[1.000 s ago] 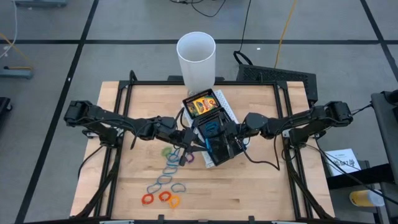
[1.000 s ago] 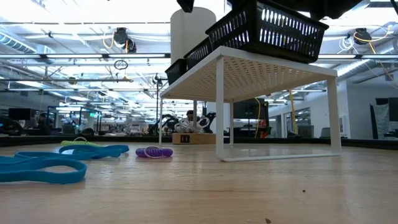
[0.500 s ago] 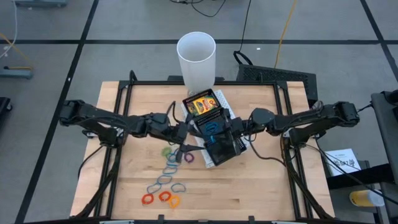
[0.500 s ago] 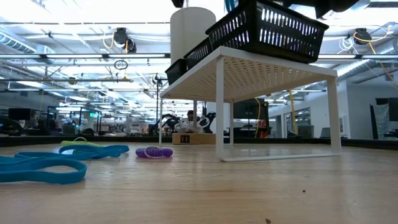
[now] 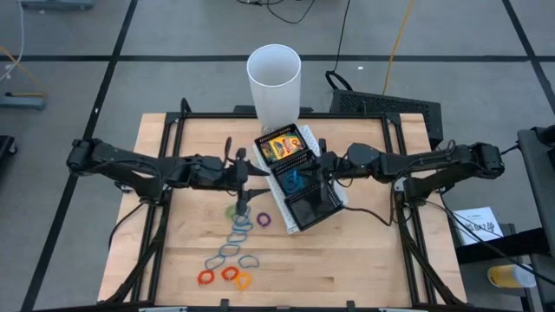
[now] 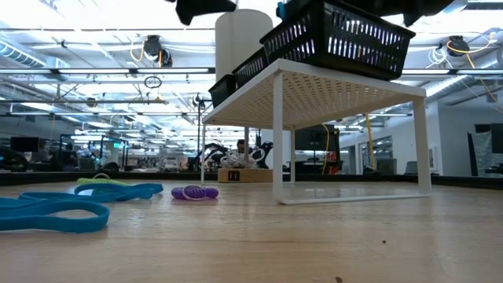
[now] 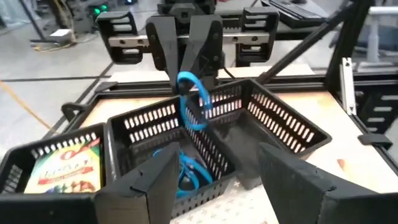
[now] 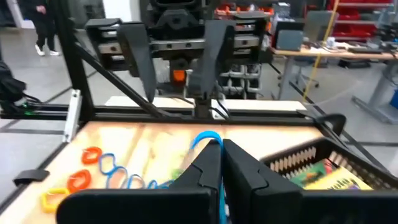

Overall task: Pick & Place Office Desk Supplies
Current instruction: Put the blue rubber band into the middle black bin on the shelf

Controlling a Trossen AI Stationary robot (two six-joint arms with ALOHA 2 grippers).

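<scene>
One blue band [image 8: 208, 138] is pinched between my right fingers [image 8: 208, 167], over the middle part of the tray [image 5: 316, 212]. My left gripper [image 7: 214, 180] is partly open and empty, just beside the tray. I judge the task partly done: crayon boxes [image 5: 281, 147] and a blue band [image 5: 294, 180] lie inside, many bands [image 5: 230, 251] wait on the table [image 5: 364, 260].

The high camera looked straight down on the whole table [image 5: 347, 251], while the low one sat at tabletop level, facing the room. Each wrist camera looked closely across the black mesh tray [image 7: 217, 134] toward the opposite arm.
</scene>
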